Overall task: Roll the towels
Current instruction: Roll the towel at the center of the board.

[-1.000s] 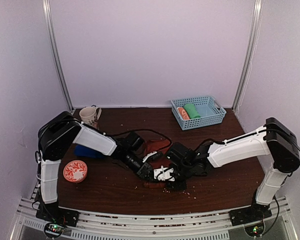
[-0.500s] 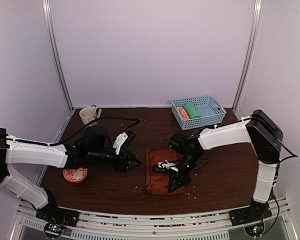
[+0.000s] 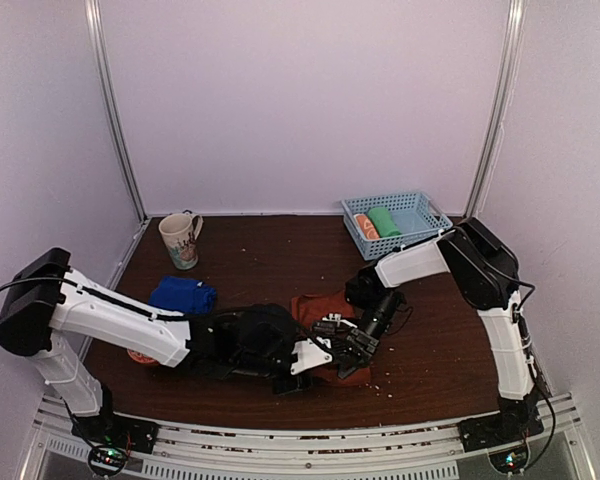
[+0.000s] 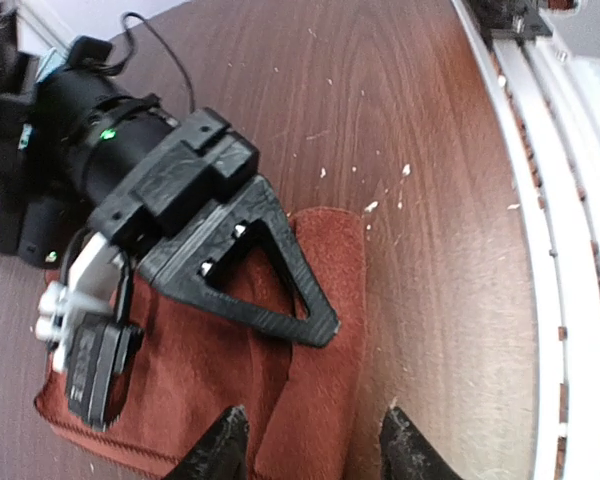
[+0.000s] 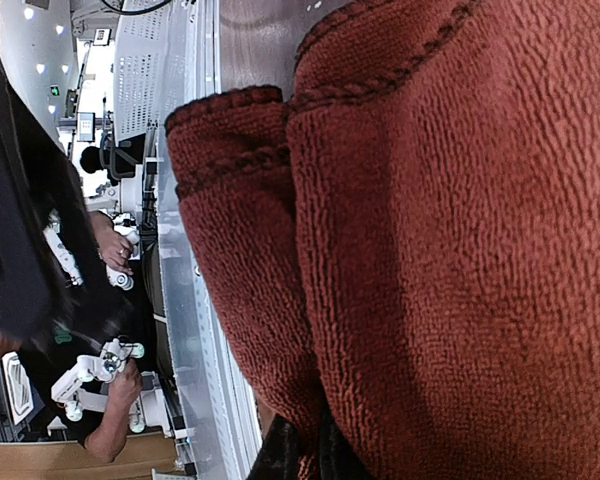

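Cream mug (image 3: 180, 240) by the table's (image 3: 270, 255) far left corner; blue basket (image 3: 432, 226) at the far right, green roll (image 3: 385, 221) and orange-and-white roll (image 3: 366, 227) inside

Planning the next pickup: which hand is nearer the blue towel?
Left. The left hand sits right of the blue towel, over the rust-brown towel; the right hand, farther right, pinches that towel.

You're working in a robotics lab cell. The dark wooden table (image 3: 280, 250) is boxed in by plain white panels (image 3: 310, 100) on metal posts (image 3: 115, 110). A slotted aluminium rail (image 3: 310, 445) runs along its near edge, and beyond it a person (image 5: 115, 425) handles other white hardware.
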